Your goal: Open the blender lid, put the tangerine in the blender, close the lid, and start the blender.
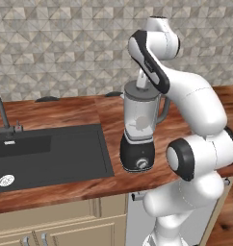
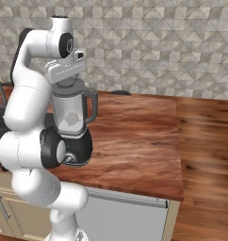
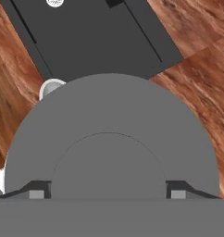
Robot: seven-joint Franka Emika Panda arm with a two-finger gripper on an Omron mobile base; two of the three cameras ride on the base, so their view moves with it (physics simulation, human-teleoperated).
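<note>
Arm bent over the blender point(image 1: 138, 132) on the wooden table point(image 1: 65, 113), hand pointing down, pincer point(image 3: 108, 192) spread wide either side of the blender lid point(image 3: 111, 134) knob, lid still on the jar

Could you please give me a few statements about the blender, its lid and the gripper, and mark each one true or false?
1. The blender lid sits on the blender. True.
2. The gripper is over the sink. False: it is directly above the lid, fingertips on either side of the raised knob.
3. The blender stands on the wooden counter, beside the sink. True.
4. The blender lies tipped on its side. False: it stands upright.
5. A tangerine rests on the lid. False: nothing rests on it.
</note>
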